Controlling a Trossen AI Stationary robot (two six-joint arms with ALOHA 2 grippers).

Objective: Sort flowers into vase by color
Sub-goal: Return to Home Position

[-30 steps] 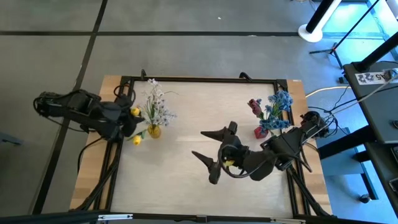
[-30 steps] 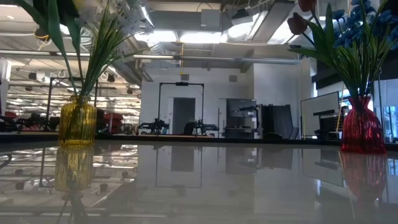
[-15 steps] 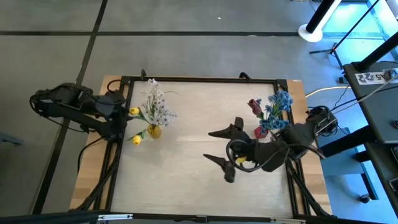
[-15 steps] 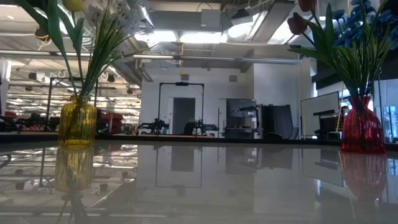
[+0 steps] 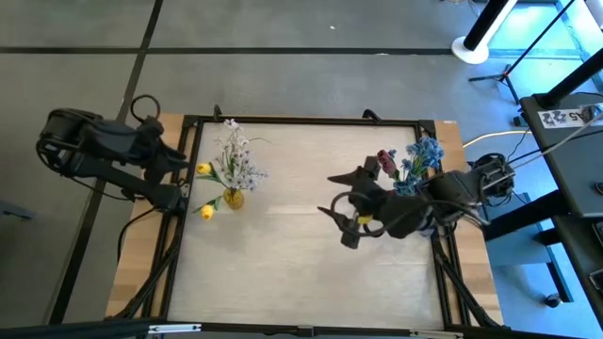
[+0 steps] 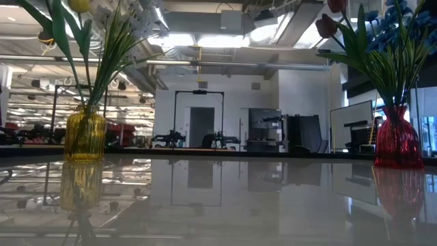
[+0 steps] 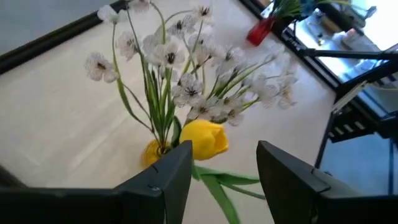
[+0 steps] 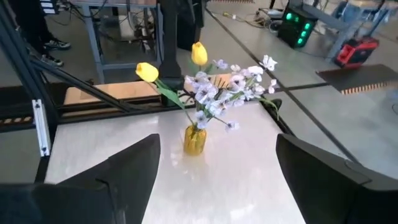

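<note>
A yellow vase [image 5: 233, 198] stands at the table's left with white sprigs [image 5: 237, 160] and two yellow tulips [image 5: 203, 169] in it. At the right, blue flowers [image 5: 425, 153] and a dark red tulip [image 5: 386, 160] stand in a red vase [image 6: 396, 140]. My left gripper [image 5: 177, 172] hangs open off the table's left edge, beside the yellow vase [image 7: 155, 151], with nothing between its fingers. My right gripper [image 5: 339, 207] is open over the table, just left of the red vase, and faces the yellow vase [image 8: 195, 140].
A black frame [image 5: 301, 121] runs around the light tabletop. Bare table lies between the two vases and along the near edge. The low view shows both vases on the glossy top and no gripper. Stands and cables [image 5: 490, 38] are off the far right corner.
My left gripper has drawn back from the yellow vase toward the table's left edge and risen, staying open. My right gripper has moved toward the far edge and the red vase, rolling a little, and is still open. The vases have stayed put, but a yellow tulip in the yellow vase has shifted a little.
</note>
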